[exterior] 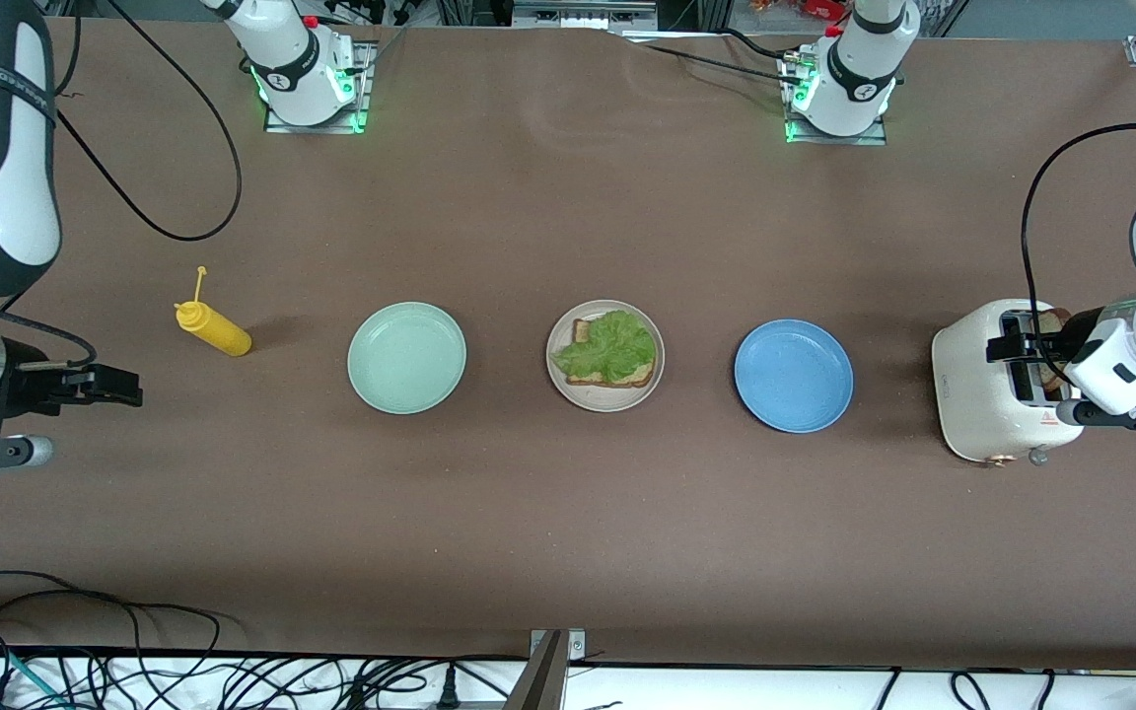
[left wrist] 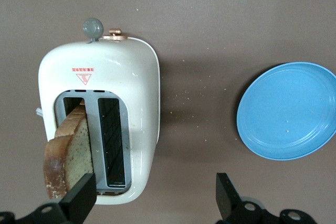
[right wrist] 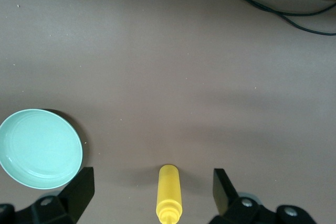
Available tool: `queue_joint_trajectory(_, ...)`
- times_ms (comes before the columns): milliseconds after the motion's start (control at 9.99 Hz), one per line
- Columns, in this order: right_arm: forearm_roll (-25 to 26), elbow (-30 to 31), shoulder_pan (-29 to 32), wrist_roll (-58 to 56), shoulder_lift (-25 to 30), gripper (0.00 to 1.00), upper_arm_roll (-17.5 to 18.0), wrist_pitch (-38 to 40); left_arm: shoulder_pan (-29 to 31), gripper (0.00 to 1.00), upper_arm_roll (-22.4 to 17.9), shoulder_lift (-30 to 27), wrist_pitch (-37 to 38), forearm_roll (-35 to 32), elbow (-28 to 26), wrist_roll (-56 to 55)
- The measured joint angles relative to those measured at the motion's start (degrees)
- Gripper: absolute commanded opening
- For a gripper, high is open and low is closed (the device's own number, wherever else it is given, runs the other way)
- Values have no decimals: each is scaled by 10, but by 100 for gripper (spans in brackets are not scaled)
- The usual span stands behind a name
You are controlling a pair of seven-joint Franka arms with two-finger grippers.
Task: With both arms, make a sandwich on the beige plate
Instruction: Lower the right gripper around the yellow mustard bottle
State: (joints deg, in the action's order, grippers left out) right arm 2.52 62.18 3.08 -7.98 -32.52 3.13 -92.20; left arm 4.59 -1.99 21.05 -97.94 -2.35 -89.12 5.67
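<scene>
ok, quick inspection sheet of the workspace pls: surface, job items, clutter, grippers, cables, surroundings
Surface: brown table, some crumbs beside the toaster.
Job's things: beige plate holds one toast slice under lettuce; second toast slice sticks up from the toaster.
Clutter: mint plate, blue plate, yellow squeeze bottle standing upright.
Grippers: left gripper open over the toaster; right gripper open over the bottle.
Cables: black cable loops at the right arm's end; tangle along the front edge.
Surroundings: two more robot arms at the far edge.
</scene>
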Motion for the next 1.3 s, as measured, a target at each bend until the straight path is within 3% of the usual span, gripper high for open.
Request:
queue_joint_trajectory(501, -8, 95, 29, -124, 36, 100, 13, -51, -1, 100, 0, 4, 0, 0, 0, 0)
queue_joint_trajectory(1302, -245, 223, 223, -700, 43, 100, 8, -55, -2, 100, 0, 4, 0, 0, 0, 0)
